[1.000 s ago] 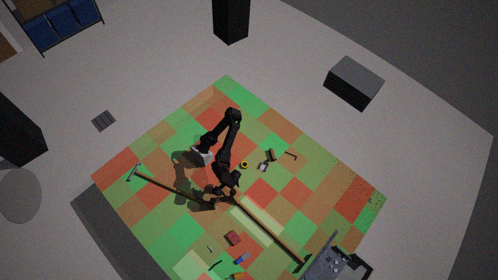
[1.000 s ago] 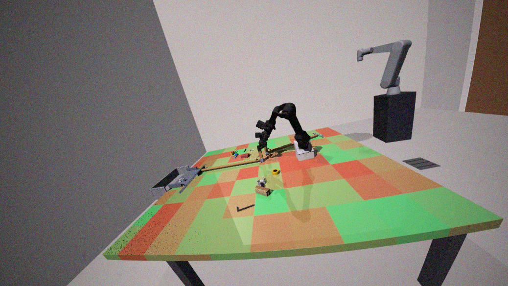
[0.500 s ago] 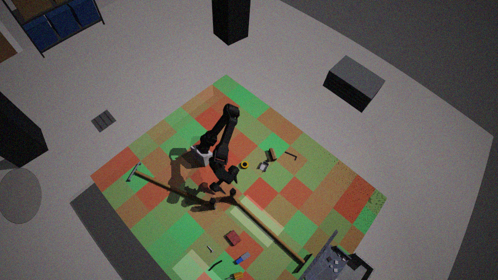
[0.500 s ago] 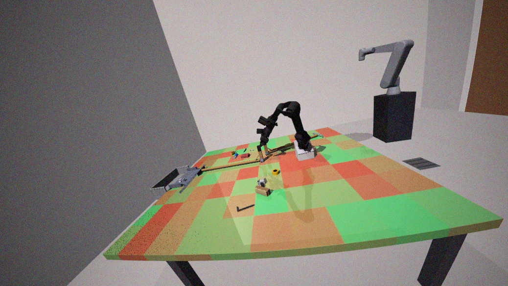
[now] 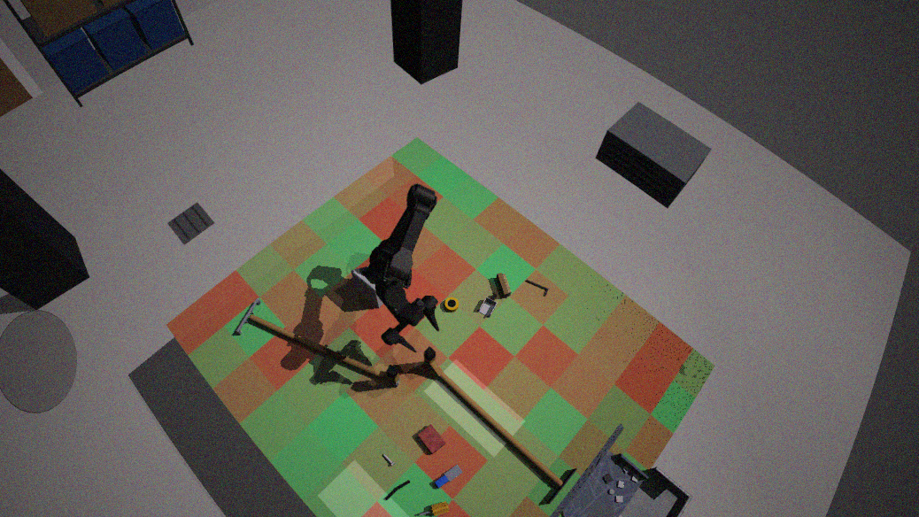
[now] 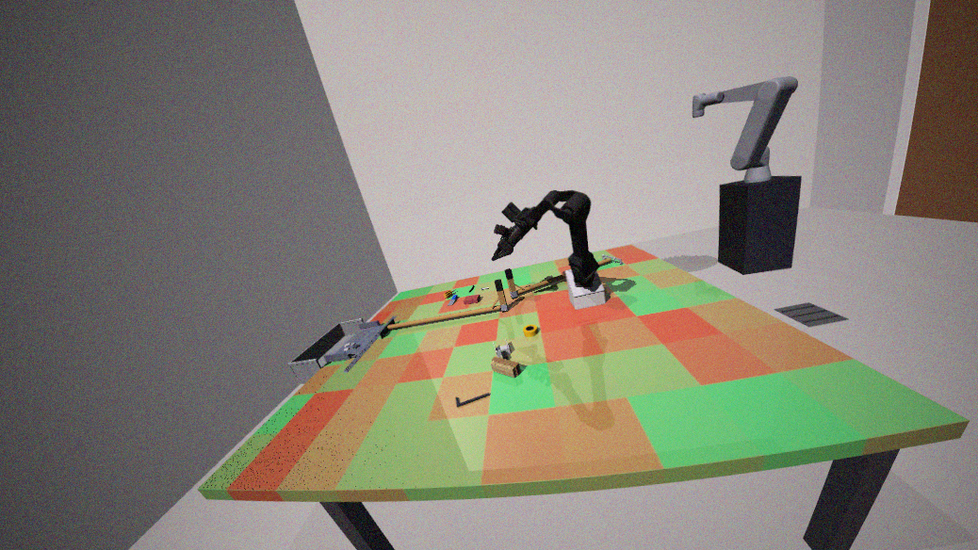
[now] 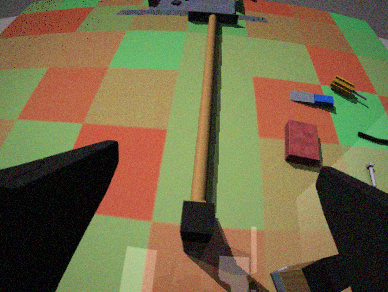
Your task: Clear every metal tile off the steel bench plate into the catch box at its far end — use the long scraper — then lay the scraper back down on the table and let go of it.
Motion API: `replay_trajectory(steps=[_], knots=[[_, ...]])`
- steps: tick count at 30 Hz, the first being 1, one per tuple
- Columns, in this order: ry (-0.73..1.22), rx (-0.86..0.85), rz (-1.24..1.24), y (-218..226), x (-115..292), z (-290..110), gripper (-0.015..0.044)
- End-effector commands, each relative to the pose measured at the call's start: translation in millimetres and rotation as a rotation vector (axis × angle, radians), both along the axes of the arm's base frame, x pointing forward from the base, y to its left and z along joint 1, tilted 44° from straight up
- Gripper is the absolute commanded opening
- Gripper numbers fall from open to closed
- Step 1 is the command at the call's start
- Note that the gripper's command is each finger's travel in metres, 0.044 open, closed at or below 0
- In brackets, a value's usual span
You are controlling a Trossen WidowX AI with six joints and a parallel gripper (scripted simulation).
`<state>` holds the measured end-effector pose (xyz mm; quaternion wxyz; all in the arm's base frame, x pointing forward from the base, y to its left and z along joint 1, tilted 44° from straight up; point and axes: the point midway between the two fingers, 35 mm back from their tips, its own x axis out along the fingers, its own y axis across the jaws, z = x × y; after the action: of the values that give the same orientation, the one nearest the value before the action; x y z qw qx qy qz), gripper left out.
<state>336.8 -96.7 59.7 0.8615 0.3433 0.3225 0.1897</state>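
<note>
The long scraper lies flat on the table. Its wooden handle [image 5: 494, 420] [image 6: 444, 317] [image 7: 205, 98] runs from a black grip block [image 5: 428, 353] [image 7: 198, 219] to a blade [image 7: 213, 16] at the steel bench plate [image 5: 594, 472] [image 6: 355, 342]. Several small light tiles [image 5: 620, 489] lie on grey metal at the plate's far end by the dark catch box [image 5: 668, 495] [image 6: 314, 349]; I cannot tell if they are inside it. My gripper [image 5: 424, 337] [image 6: 497, 254] [image 7: 222, 163] is open and empty, raised above the grip block.
A second long-handled tool [image 5: 308, 343] [image 7: 292, 279] lies left of the grip block, its end near it. A red block [image 5: 431, 439] [image 7: 302, 142], blue-grey piece [image 5: 447, 475], screwdriver [image 7: 344, 86], yellow ring [image 5: 451, 304] [image 6: 529, 330], wooden block [image 5: 503, 284] and hex key [image 6: 471, 398] lie around.
</note>
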Motion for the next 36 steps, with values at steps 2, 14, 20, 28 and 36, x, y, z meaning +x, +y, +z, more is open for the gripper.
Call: replay_trajectory(steps=[2,14,20,28,36], knots=[[-0.074,0.018,-0.063,-24.1,1.5,25.6,0.0440],[-0.227,0.037,-0.178,-73.7,-10.9,81.6,0.0440],[-0.297,0.036,-0.220,-94.6,-23.2,109.4,0.0440],[-0.345,0.031,-0.246,-108.3,-34.6,129.7,0.0440],[-0.345,0.031,-0.246,-108.4,-34.3,129.3,0.0440]])
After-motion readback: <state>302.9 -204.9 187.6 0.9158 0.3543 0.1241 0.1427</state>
